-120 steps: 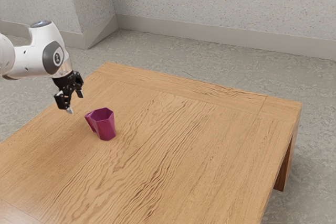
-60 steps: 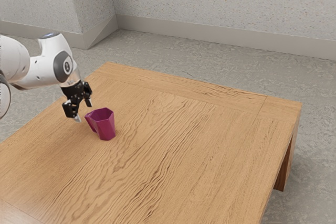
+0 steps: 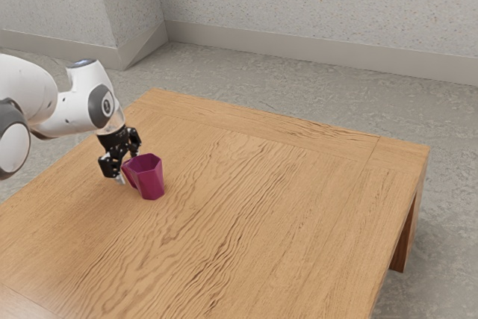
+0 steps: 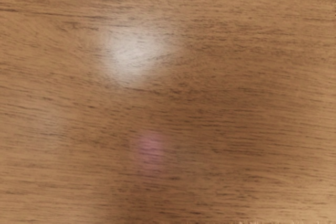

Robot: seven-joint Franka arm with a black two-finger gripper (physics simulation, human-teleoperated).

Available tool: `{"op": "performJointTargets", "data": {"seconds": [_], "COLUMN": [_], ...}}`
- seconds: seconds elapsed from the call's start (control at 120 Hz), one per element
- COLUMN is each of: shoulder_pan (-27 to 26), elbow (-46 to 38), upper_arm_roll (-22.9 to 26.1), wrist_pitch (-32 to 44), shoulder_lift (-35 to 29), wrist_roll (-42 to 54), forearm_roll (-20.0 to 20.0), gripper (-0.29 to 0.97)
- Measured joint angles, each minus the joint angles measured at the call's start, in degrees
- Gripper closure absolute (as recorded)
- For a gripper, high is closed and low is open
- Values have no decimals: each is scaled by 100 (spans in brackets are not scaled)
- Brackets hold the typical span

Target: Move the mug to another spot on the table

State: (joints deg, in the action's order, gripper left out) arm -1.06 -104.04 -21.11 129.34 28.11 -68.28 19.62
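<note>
A magenta faceted mug (image 3: 149, 175) stands upright on the wooden table (image 3: 284, 207), toward the exterior view's left. My black gripper (image 3: 125, 170) hangs right against the mug's left side, fingers pointing down at the table. The fingers stand apart, open, and one fingertip (image 3: 119, 178) shows beside the mug near the tabletop; the other is partly hidden by the mug's rim. In the wrist view I see wood grain of the table (image 4: 236, 77) close below my hand, with a pale glare and a faint pink glint.
The table's far edge (image 3: 261, 113) and right edge (image 3: 418, 184) drop to a grey carpeted floor. A wide stretch of bare wood (image 3: 299, 184) lies to the exterior view's right of the mug.
My gripper has moved down and to the exterior view's right, from well left of the mug to right against its left side. The mug has not moved.
</note>
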Motion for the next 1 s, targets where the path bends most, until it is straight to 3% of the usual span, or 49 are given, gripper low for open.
{"op": "performJointTargets", "data": {"seconds": [0.1,0.433,1.0], "shoulder_pan": [0,26,80], "elbow": [4,4,-201], "upper_arm_roll": [-2,32,66], "wrist_pitch": [10,20,-158], "shoulder_lift": [16,23,-303], "wrist_roll": [52,240,1411], "forearm_roll": [38,237,2319], "gripper": [13,51,67]}}
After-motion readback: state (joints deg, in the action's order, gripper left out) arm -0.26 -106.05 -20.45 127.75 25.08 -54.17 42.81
